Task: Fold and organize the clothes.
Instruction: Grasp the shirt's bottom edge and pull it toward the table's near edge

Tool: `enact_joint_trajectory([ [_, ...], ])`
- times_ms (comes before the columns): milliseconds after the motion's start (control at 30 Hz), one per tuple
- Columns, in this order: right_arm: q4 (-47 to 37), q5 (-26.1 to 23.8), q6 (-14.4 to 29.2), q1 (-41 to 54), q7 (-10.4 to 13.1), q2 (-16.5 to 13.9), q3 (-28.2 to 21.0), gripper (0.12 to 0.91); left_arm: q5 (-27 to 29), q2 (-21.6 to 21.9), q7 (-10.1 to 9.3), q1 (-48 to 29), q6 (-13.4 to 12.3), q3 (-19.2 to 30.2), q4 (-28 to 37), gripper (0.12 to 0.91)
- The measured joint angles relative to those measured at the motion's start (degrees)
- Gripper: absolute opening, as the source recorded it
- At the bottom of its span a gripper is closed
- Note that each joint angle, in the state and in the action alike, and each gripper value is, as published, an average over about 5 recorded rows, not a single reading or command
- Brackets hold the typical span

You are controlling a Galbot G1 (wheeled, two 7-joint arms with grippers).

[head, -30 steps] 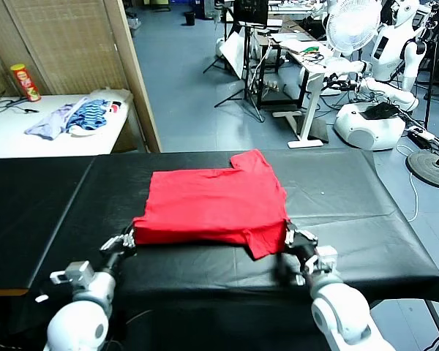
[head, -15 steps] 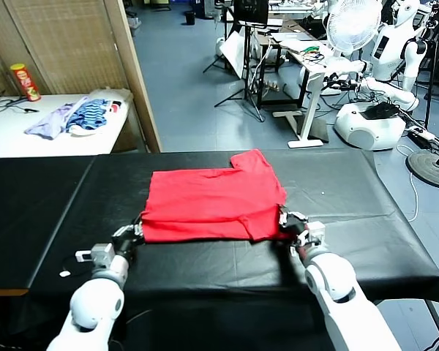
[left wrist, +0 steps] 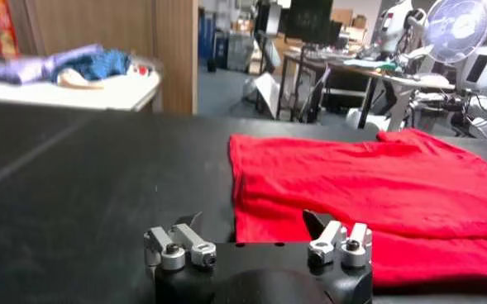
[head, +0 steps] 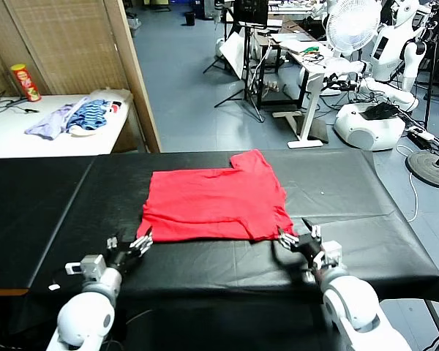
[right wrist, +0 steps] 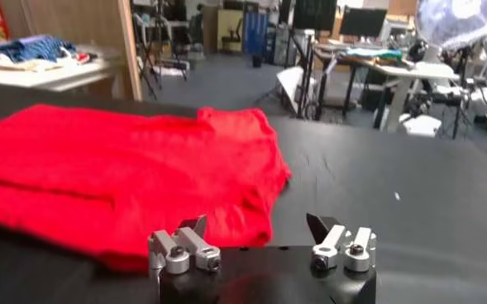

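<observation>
Red T-shirt (head: 214,204) folded once on the black desk (head: 366,212). Left gripper (head: 137,243) and right gripper (head: 295,238) just off its near corners, fingers wide apart, holding nothing. Risk: snagging that loose near edge while coming down to grip, dragging the fold crooked.

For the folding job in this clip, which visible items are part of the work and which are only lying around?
Part of the job:
- bright red cotton T-shirt, folded on the black table cover
- left gripper, open
- right gripper, open

Lying about:
- lilac garment
- blue-striped garment
- red snack can
- white fan
</observation>
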Motion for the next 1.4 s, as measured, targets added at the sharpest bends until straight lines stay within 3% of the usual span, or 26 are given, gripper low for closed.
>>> enact_joint_trajectory([
  [67, 0.01, -0.38, 0.06, -0.18, -0.01, 0.22, -0.08, 0.478, -0.83, -0.13, 0.09, 0.0, 0.12, -0.05, 0.63, 0.698],
  [267, 1.37, -0.86, 0.0, -1.37, 0.76, 0.14, 0.07, 0.174, -1.23, -0.35, 0.21, 0.51, 0.45, -0.01, 0.87, 0.374],
  [400, 3.2, -0.68, -1.46, -2.73, 2.09, -0.15, 0.31, 0.126, 2.2, -0.62, -0.6, 1.36, 0.5, 0.02, -0.14, 0.17],
  [500, 5.18, -0.18, -2.9, -4.33, 2.66, -0.74, 0.81, 0.127, 5.57, -0.43, -1.45, 2.78, 0.75, 0.02, -1.55, 0.127],
  [667, 9.06, 0.85, -4.72, -8.48, 3.02, -1.96, 2.26, 0.127, 10.23, 0.44, -1.91, 7.43, 1.11, -0.54, -5.77, 0.126],
  [867, 13.11, 1.76, -5.54, -13.98, 3.6, -2.03, 3.57, 0.128, 11.47, 0.64, -2.05, 13.57, 1.45, -2.17, -10.53, 0.126],
  [967, 14.66, 1.72, -6.1, -16.11, 3.97, -1.62, 3.69, 0.198, 11.37, 0.52, -1.92, 16.21, 1.79, -2.73, -12.36, 0.127],
  [1033, 15.81, 1.7, -6.82, -17.43, 4.19, -1.54, 3.84, 0.305, 11.4, 0.38, -2.14, 17.75, 2.29, -2.94, -13.43, 0.157],
  [1133, 18.19, 1.71, -8.83, -19.49, 4.82, -1.79, 4.28, 0.473, 11.12, 0.35, -4.14, 19.85, 4.41, -3.09, -15.12, 0.284],
  [1267, 22.46, 2.54, -13.3, -21.43, 6.14, -2.48, 5.47, 0.684, 9.92, 1.22, -9.18, 22.39, 9.18, -3.27, -18.09, 0.518],
  [1400, 26.16, 5.51, -15.67, -20.47, 6.28, -3.49, 7.77, 0.785, 9.92, 2.56, -11.07, 23.83, 11.61, -4.16, -22.27, 0.715],
])
